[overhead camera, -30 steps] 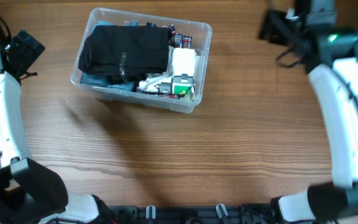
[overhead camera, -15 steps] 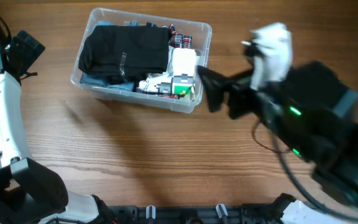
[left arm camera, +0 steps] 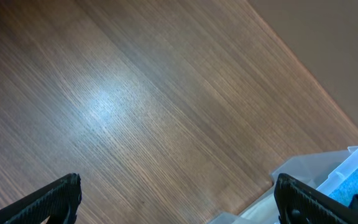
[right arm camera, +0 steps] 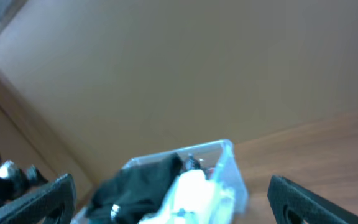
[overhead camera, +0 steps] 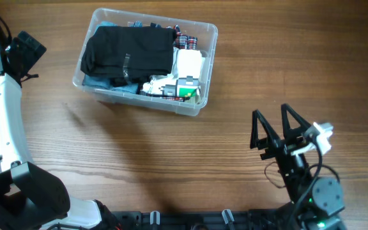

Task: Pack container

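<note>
1. Change (compared with the views from a second earlier): the right arm no longer reaches out over the far right of the table. It has swept past the right end of the container and is now folded low at the near right edge, close to its base.
2. The right gripper has its fingers spread wide with nothing between them. They point away from the base, towards the far side.
3. The left gripper is also fully spread and empty, with only bare wood between its fingers. The left arm has not moved and stands at the far left edge.
4. The container has not shifted, and its contents lie as they did: black cloth over the left part, white folded cloth with a grey and green print at the right end.
5. Meaning for the task: no loose item lies on the table, and both grippers are clear of the container. Judged from this, the packing is done or nearly so, and the right arm is retiring to rest.
6. Location: the container stands on the far half of the table, left of centre, well apart from both grippers.
7. Orientation: upright, mouth facing up. The long axis runs left to right and is slightly skewed, with the right end a little nearer the robot. The right wrist view looks along the table to the white-cloth end.
</note>
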{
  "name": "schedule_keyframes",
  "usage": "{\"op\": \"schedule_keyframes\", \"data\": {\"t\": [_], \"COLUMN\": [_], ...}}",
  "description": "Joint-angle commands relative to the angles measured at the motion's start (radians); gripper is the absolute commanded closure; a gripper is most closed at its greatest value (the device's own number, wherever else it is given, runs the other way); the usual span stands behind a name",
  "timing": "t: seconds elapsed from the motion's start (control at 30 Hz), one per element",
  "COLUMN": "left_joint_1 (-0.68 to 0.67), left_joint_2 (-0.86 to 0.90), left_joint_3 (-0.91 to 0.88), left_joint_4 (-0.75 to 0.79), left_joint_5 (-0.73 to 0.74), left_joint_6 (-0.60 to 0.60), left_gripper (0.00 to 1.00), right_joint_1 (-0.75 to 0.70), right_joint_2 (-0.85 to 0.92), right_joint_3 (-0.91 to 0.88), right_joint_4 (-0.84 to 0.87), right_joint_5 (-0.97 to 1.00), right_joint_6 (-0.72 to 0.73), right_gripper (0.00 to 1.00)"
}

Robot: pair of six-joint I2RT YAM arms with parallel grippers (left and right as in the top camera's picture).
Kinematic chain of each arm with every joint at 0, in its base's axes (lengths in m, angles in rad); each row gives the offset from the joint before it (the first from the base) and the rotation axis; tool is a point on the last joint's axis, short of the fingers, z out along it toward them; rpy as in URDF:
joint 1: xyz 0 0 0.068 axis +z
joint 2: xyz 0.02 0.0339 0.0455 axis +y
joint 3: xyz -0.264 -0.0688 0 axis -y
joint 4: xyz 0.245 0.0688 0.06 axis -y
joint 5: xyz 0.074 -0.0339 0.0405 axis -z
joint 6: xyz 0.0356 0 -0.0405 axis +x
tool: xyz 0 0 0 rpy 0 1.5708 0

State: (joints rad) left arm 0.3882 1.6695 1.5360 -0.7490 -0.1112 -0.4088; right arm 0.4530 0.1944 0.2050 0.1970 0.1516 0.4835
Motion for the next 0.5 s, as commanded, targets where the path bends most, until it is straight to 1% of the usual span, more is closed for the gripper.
{"op": "schedule_keyframes", "data": {"t": [0.0,0.03,0.13,0.2,0.3,0.33,0.47], "left_joint_1": [0.003,0.003,0.003,0.003,0.003,0.003,0.003], "left_joint_2": [-0.002,-0.002,-0.002,-0.002,-0.002,-0.002,-0.002], "left_joint_3": [0.002,0.002,0.002,0.002,0.002,0.002,0.002], "left_joint_4": [0.003,0.003,0.003,0.003,0.003,0.003,0.003], "left_joint_5": [-0.010,-0.010,-0.010,-0.010,-0.010,-0.010,-0.010], "left_joint_6": [-0.002,-0.002,-0.002,-0.002,-0.002,-0.002,-0.002], "left_gripper": [0.00,0.00,0.00,0.00,0.00,0.00,0.00], "right_joint_1": [-0.056,-0.071,-0.140,-0.174,-0.209,-0.220,-0.222], "right_joint_2": [-0.100,-0.114,-0.167,-0.192,-0.191,-0.191,-0.191], "right_joint_3": [-0.157,-0.171,-0.200,-0.200,-0.200,-0.200,-0.200], "right_joint_4": [0.148,0.148,0.138,0.108,0.047,-0.006,-0.103], "right_joint_5": [-0.049,-0.049,-0.126,-0.153,-0.153,-0.152,-0.150], "right_joint_6": [-0.122,-0.135,-0.275,-0.339,-0.378,-0.380,-0.428], "right_gripper": [0.00,0.00,0.00,0.00,0.00,0.01,0.00]}}
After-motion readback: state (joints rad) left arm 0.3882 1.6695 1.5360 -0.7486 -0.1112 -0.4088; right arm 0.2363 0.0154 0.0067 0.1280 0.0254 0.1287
